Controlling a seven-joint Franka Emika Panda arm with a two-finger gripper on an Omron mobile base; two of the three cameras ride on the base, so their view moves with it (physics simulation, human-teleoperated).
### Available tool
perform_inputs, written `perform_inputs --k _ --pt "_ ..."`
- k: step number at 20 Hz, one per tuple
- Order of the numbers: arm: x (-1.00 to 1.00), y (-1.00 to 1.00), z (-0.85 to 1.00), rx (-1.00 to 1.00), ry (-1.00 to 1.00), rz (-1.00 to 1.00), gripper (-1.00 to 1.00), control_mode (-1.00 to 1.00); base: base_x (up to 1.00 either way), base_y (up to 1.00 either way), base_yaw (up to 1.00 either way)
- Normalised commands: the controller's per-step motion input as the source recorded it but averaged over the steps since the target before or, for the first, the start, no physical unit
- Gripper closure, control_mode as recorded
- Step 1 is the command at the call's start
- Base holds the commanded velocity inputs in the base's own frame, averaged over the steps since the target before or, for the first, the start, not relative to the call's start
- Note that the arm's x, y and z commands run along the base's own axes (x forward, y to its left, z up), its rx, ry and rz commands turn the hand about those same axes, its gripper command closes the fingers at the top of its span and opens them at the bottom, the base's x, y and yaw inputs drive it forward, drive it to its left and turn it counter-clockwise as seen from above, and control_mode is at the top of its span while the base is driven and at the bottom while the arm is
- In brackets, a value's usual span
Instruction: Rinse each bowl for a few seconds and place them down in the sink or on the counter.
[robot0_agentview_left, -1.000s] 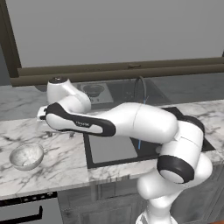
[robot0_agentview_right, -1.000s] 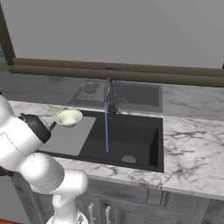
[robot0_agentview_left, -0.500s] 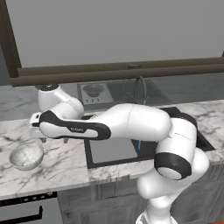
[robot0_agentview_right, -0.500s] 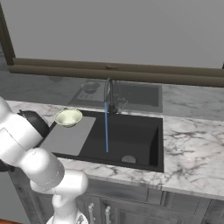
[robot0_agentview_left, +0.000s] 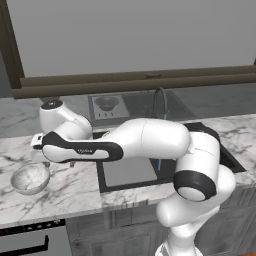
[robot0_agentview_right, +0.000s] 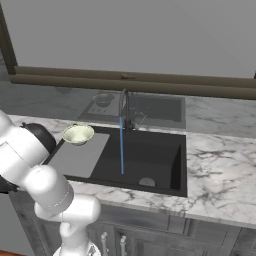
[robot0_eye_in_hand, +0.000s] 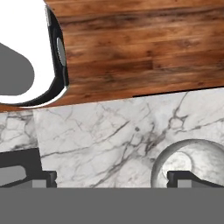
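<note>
**A:** What does the left base view show?

**B:** The white arm reaches left across the marble counter (robot0_agentview_left: 75, 187). Its hand hangs above and just beside one speckled grey-white bowl (robot0_agentview_left: 30, 179), which sits upright on the counter left of the black sink (robot0_agentview_left: 227, 157). The arm covers much of the basin. The gripper's fingertips are not clear enough here to judge.

**A:** And the right base view?

**B:** Here the sink lies open to see: one wide black basin with one flat grey panel (robot0_agentview_right: 80, 155) on its left side. One pale cream bowl with a greenish inside (robot0_agentview_right: 78, 134) rests at the panel's far edge, against the basin's back rim. One dark arched tap (robot0_agentview_right: 124, 102) stands behind the basin, and a thin blue stream of water (robot0_agentview_right: 121, 145) falls straight down from it into the sink. The cream bowl is beside the stream, apart from it.

**A:** And the hand view?

**B:** It looks down on veined marble, with brown wooden floor (robot0_eye_in_hand: 144, 43) beyond the counter's edge. The speckled bowl appears at the lower right. The gripper (robot0_eye_in_hand: 111, 179) has its two dark fingers spread wide, one at each side of the picture, with nothing between them. The right-hand fingertip (robot0_eye_in_hand: 192, 179) overlaps the bowl; I cannot tell whether it touches.

**A:** So the count?

**B:** Two bowls: one on the counter, one in the sink.
</note>
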Motion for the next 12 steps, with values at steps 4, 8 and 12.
perform_inputs --k 4,8,12 --pt "0.00 0.00 -0.08 0.00 0.00 0.00 -1.00 -1.00 0.00 0.00 0.00" --pt "0.00 0.00 -0.11 0.00 0.00 0.00 -1.00 -1.00 0.00 0.00 0.00" --pt "0.00 0.04 -0.07 0.00 0.00 0.00 -1.00 -1.00 0.00 0.00 0.00"
